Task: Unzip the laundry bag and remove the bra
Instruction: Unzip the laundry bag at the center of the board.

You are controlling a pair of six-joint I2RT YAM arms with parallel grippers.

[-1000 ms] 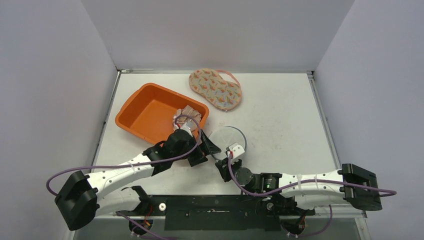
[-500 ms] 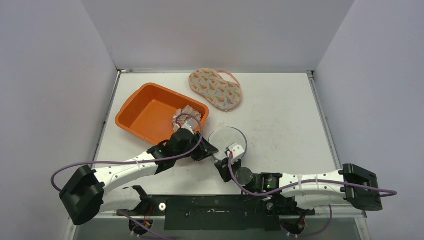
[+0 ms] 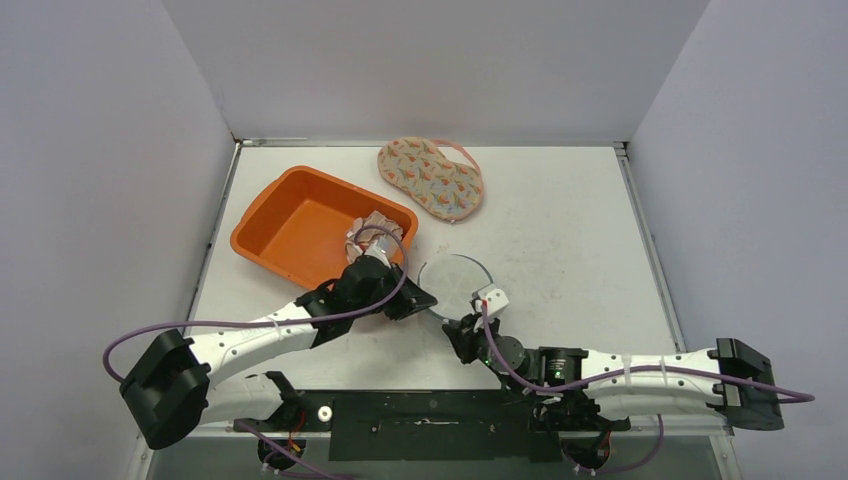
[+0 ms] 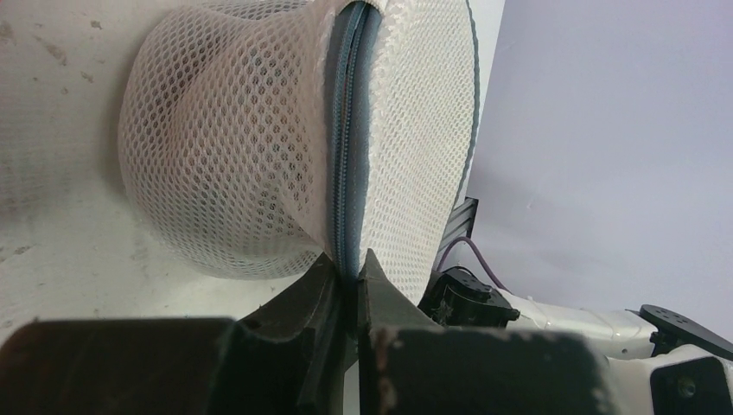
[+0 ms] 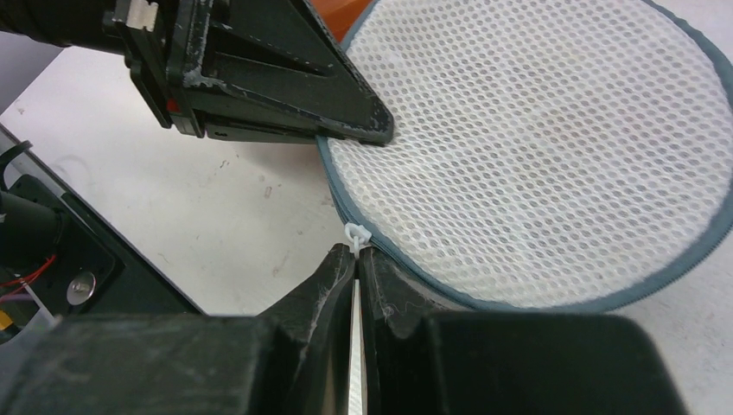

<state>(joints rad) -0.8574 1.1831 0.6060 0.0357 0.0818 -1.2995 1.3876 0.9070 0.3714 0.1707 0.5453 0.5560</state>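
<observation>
- The right jaws are clenched on the small white cord pull (image 5: 354,233) of the zipper. The pull sits just at their tips, at the near edge of the bag.
- The left jaws are clenched too. They pinch the grey zipper band (image 4: 346,164) at the left side of the rim, with white mesh on both sides of them.
- Both holds are on the round white mesh laundry bag (image 3: 455,272). It lies on the white table (image 3: 560,230) between the two arms, just beside the orange plastic tub (image 3: 285,225).
- The relation that matters is that the zipper has no straight axis, because it follows the round rim. From the pull, the band curves left to the left jaws, which are near, and right along the near edge, where the rim is free.
- I judge that the right arm must lead the pull around the rim while the left hold keeps the bag from turning. Which direction opens the zipper, I cannot tell.
- The bra is not clearly visible. I judge it is inside the closed bag.
</observation>
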